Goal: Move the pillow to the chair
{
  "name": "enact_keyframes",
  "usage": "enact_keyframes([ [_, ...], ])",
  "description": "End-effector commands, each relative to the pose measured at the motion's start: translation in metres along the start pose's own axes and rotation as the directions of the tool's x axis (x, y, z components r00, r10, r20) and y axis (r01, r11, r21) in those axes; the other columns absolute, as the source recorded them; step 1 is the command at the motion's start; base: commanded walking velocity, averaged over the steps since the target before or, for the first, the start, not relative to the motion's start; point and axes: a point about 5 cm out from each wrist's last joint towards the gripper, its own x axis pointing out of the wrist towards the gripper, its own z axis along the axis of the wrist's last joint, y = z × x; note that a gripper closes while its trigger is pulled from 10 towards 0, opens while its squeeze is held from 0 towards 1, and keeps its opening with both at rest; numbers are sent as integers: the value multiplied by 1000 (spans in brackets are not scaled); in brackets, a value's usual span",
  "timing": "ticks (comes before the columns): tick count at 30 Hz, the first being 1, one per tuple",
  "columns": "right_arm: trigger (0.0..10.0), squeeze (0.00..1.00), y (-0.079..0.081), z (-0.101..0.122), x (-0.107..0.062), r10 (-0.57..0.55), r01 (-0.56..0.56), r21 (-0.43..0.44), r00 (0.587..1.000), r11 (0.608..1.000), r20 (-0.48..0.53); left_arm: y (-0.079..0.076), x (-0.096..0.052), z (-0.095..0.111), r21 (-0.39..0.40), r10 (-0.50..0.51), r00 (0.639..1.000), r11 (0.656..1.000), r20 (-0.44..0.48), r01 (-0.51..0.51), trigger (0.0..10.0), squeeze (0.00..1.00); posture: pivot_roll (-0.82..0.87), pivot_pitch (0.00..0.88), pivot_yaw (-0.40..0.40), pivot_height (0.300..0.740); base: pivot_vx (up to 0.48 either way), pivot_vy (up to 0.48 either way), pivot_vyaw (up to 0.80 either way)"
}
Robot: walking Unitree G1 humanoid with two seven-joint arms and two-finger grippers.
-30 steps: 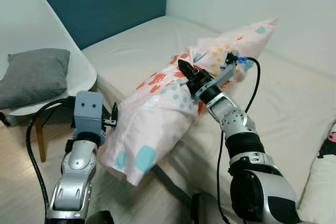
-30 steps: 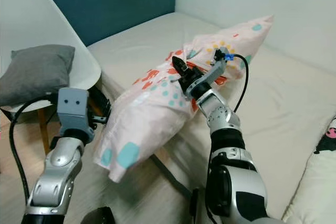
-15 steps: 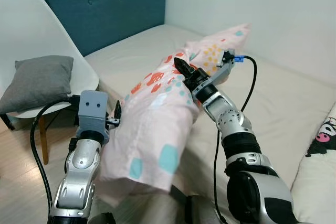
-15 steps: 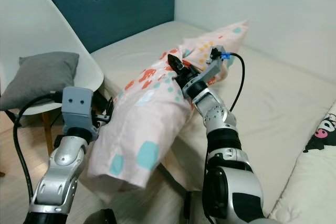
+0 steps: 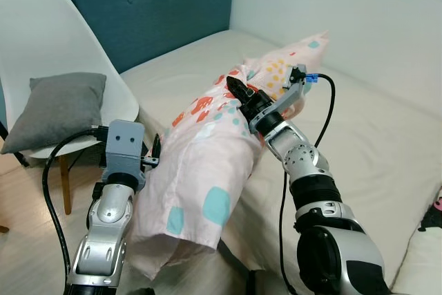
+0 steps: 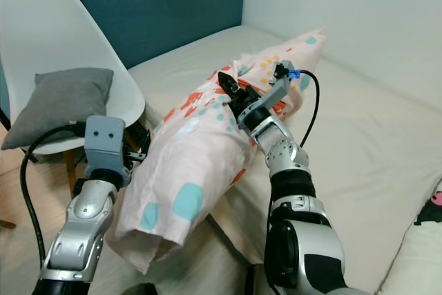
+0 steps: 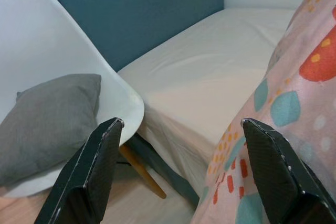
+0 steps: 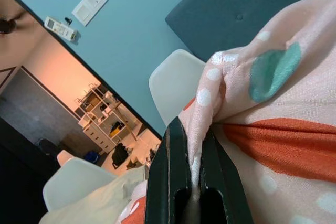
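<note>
Right in the middle of the frame the right gripper (image 5: pixel 235 88) has its two black fingers (image 8: pixel 173 177) pinched tight on a fold of the pillow (image 5: pixel 207 184), the pink cloth squeezed between them in the right wrist view. The pillow is long and pale pink with teal, orange and white spots; its upper end is held up above the bed (image 5: pixel 373 143) toward the upper right, and the rest drapes down past the mattress edge toward the lower middle of the frame, hanging beside the left arm. The left gripper (image 7: pixel 184 145) sits at the lower left, jaws spread wide apart, one finger (image 7: pixel 278 166) lying against the pillow's side and the other out in open air, so nothing is clamped there. A black cable (image 5: pixel 52 191) loops down from the left wrist, and another (image 5: pixel 324 112) arcs from the blue plug at the right wrist. Up in the upper left stands the chair (image 5: pixel 48 32), white shell on wooden legs, with a grey cushion (image 5: pixel 59 108) leaning in its seat, well apart from the pillow. Behind the bed, across the top centre, runs a dark teal headboard (image 5: pixel 152 5), and a white wall (image 5: pixel 345 12) takes the upper right.
</note>
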Motion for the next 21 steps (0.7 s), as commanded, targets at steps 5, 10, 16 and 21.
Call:
enact_keyframes([
  [5,0,0,14,12,6,68,-67,-18,996,998,56,-2,-2,-9,6,-8,999,1000,-37,8,10000,0,42,0,-61,640,0,0,0],
  [10,0,0,14,11,6,70,-69,-15,996,997,54,-2,-1,-10,8,-8,999,1000,-50,8,10000,0,44,0,-62,655,-480,0,0],
  [16,0,0,14,10,6,70,-70,-15,996,997,53,-2,-1,-11,4,-7,999,1000,-53,8,10000,0,44,0,-62,670,-480,0,0],
  [21,0,0,9,9,3,47,-46,-26,998,999,38,-2,-3,-10,33,-22,999,999,-24,23,10000,0,42,0,-60,695,-196,0,0],
])
